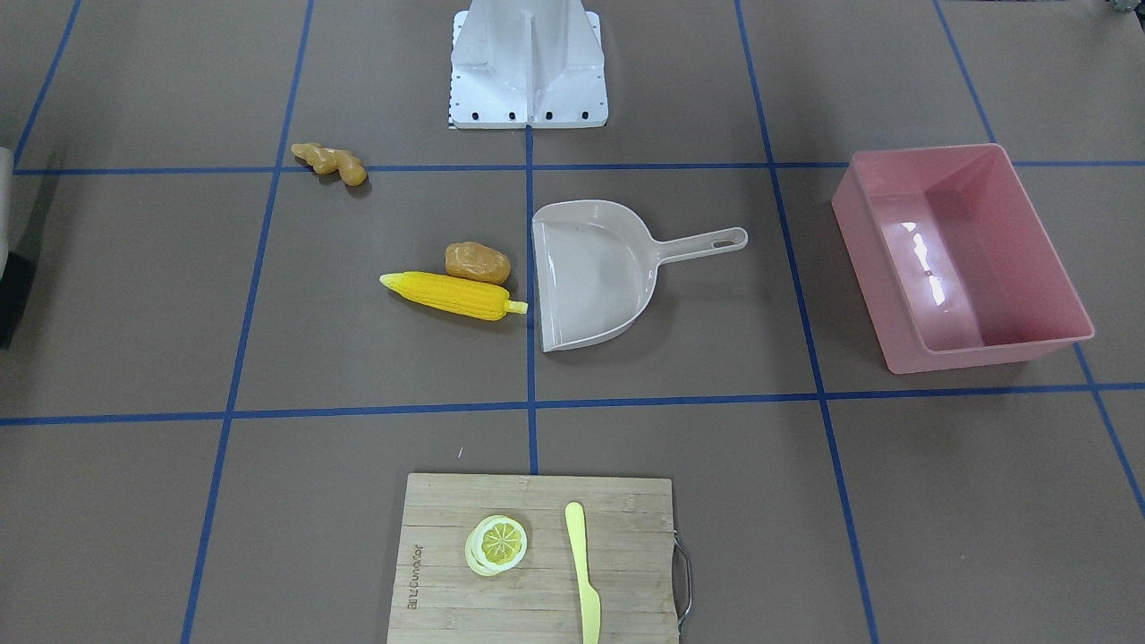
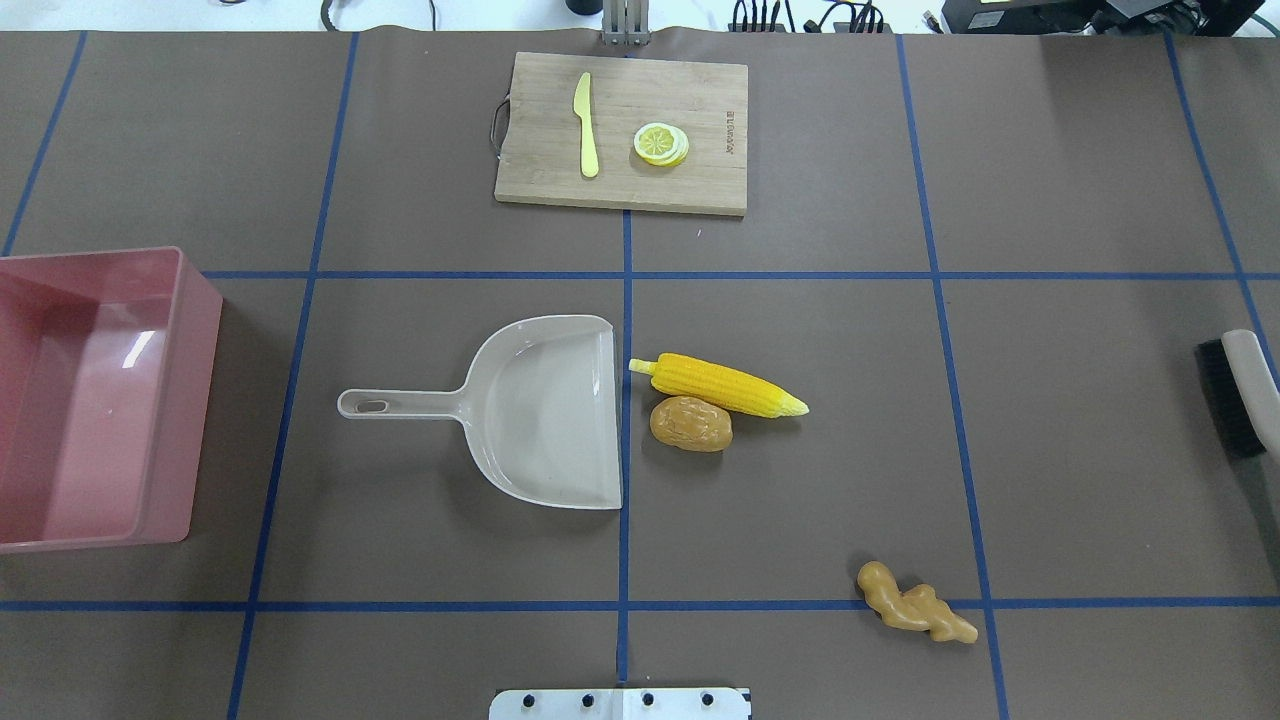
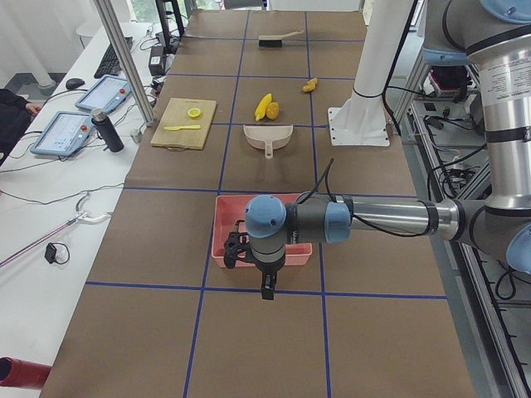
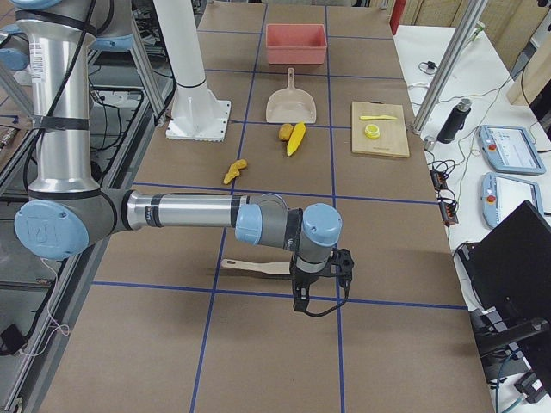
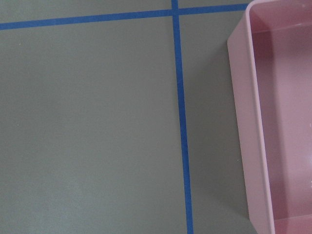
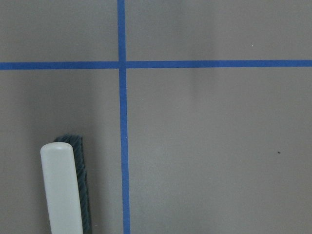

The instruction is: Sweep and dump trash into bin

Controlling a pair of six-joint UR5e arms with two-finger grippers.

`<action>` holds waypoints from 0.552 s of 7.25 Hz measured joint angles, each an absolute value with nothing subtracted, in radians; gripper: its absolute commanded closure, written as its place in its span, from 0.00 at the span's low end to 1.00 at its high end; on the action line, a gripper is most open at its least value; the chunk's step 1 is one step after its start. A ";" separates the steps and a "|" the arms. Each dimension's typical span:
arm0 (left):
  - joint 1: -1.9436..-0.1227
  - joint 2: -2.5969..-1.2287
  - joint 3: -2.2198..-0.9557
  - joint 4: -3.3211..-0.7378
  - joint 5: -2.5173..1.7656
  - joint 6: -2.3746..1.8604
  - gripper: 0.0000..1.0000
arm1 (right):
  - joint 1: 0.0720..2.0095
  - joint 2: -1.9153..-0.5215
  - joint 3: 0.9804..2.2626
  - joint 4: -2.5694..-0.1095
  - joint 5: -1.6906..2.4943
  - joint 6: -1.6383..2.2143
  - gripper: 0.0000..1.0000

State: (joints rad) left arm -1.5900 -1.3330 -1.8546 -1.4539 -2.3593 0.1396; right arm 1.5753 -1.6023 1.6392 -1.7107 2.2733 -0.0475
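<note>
Far left in the overhead view: pink bin (image 2: pixel 205 400), upright on the brown table (image 2: pixel 1080 480), glossy inside, no label to be made out. Next, beige dustpan (image 2: pixel 545 420) lying flat, handle toward the bin, mouth along a blue tape line (image 2: pixel 625 560). Just right of that mouth: corn (image 2: pixel 725 387), stalk end nearest the pan, with potato (image 2: pixel 690 423) right against its robot-facing side. Farther right and nearer the robot, well apart from both: ginger (image 2: pixel 915 603), lying on a tape line. At the right edge, brush (image 2: pixel 1240 395), partly cut off.

On the far side, wooden cutting board (image 2: pixel 620 180) with knife (image 2: pixel 586 125) left of lemon slice (image 2: pixel 661 144). Near its right edge, a burnt-in brand word, too small to read for sure.

Left gripper (image 3: pixel 253 265) hanging above the bin's end, seen only from the side: cannot tell whether spread or pressed together. Same for right gripper (image 4: pixel 323 275), above one end of the brush.
</note>
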 measured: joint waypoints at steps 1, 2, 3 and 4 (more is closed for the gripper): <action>-1.590 -1.333 -1.857 -1.454 -2.360 0.139 0.02 | 1.575 -1.603 1.641 -1.710 2.278 -0.047 0.00; -1.590 -1.333 -1.860 -1.455 -2.360 0.139 0.02 | 1.575 -1.605 1.644 -1.707 2.289 -0.046 0.00; -1.590 -1.333 -1.860 -1.455 -2.361 0.138 0.02 | 1.575 -1.607 1.645 -1.707 2.297 -0.047 0.00; -1.589 -1.333 -1.861 -1.455 -2.361 0.138 0.02 | 1.575 -1.611 1.645 -1.707 2.302 -0.046 0.00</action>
